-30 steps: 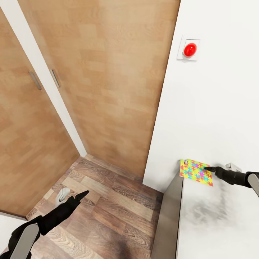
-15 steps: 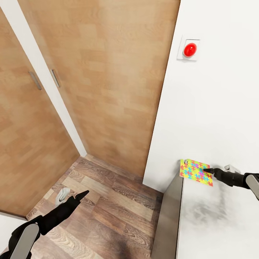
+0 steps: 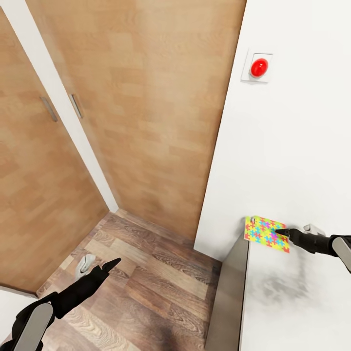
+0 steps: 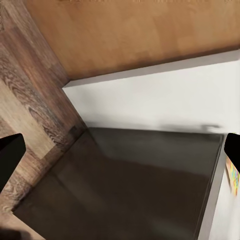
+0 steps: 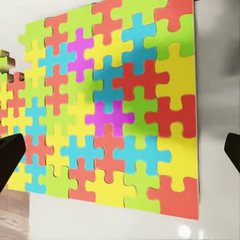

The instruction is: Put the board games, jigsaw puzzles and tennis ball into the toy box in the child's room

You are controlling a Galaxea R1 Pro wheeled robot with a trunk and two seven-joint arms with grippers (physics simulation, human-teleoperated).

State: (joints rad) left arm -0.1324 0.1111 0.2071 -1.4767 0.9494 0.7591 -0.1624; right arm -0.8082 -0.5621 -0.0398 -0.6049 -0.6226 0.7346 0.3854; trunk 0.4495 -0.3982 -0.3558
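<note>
White wall [image 3: 292, 146] and wooden wardrobe doors [image 3: 146, 97] close off this corner of the child's room, with a red round button [image 3: 259, 67] on a plate high on the wall. Against that wall stands the table [image 3: 292, 302], its pale grey top carrying a multicoloured jigsaw puzzle [image 3: 265, 233] flat at its far corner, close to the wall. From the side, the right gripper [image 3: 285, 232] reaches the puzzle, its dark tip at the puzzle's near edge; in the right wrist view the fingers [image 5: 10, 152] are spread wide to either side of the puzzle [image 5: 112, 107], gripping nothing. Well clear of the table, the left gripper [image 3: 109, 265] hangs over the wood-plank floor [image 3: 146, 278], fingers [image 4: 10, 150] parted and empty. Near it, the small white object [image 3: 86, 263] is part of the left arm.
</note>
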